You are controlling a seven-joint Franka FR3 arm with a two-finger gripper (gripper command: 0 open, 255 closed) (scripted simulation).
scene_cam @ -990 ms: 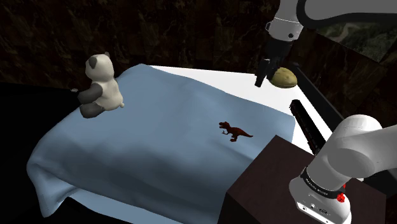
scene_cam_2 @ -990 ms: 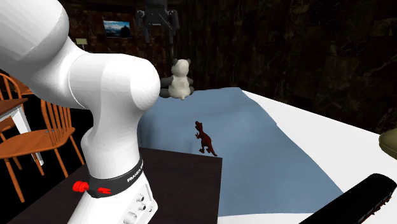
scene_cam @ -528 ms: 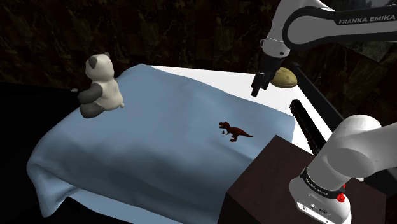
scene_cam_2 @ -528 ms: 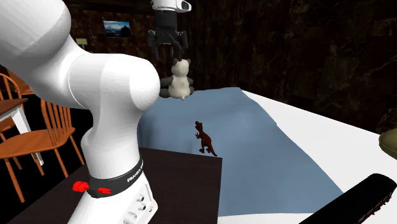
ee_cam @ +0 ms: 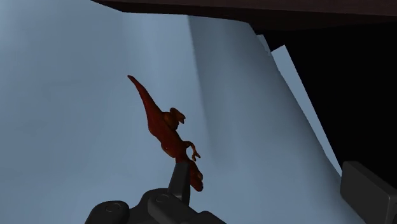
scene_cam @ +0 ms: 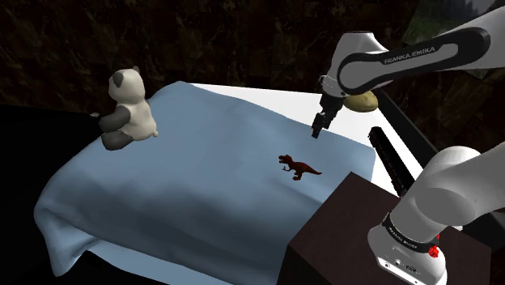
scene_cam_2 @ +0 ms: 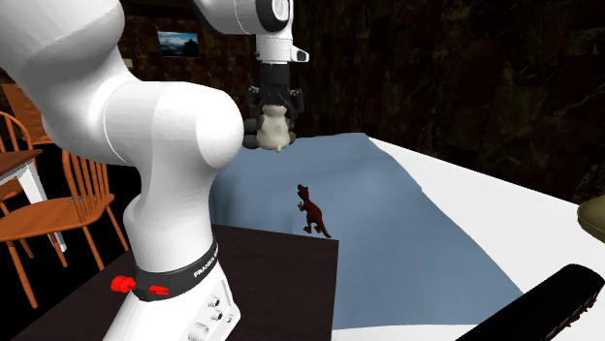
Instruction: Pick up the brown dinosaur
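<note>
Dinosaur (scene_cam: pixel 299 167), brown-red toy, target of the pick: lies on its side on a pale blue blanket (scene_cam: pixel 202 186), near the blanket edge closest to the stand (scene_cam: pixel 340 235), not yet touched. Fingers (ee_cam: pixel 182 180): released and standing well apart in the wrist view, nothing between them; one finger overlaps the toy's head there, which I judge to be line of sight, not contact. Gripper (scene_cam: pixel 316 131): pointing down, above the blanket and up-right of the dinosaur in the shoulder view, clearly apart from it; its height over the cloth is hard to judge from these angles. Change over the last second: the arm has swung down and toward the shoulder view's left, bringing the gripper from high beside a rounded olive-brown lump (scene_cam: pixel 364 99) to a spot much nearer the toy, while the dinosaur itself has not shifted. Meaning for the task: the approach is under way and the grasp has not begun; a further move down and across should put the open fingers on either side of the slim body. Other items: a white and grey teddy bear (scene_cam: pixel 128 109) seated at the far corner of the blanket, well apart from the toy; a long black object (scene_cam: pixel 388 158), possibly a remote, on the white surface beside the stand.
</note>
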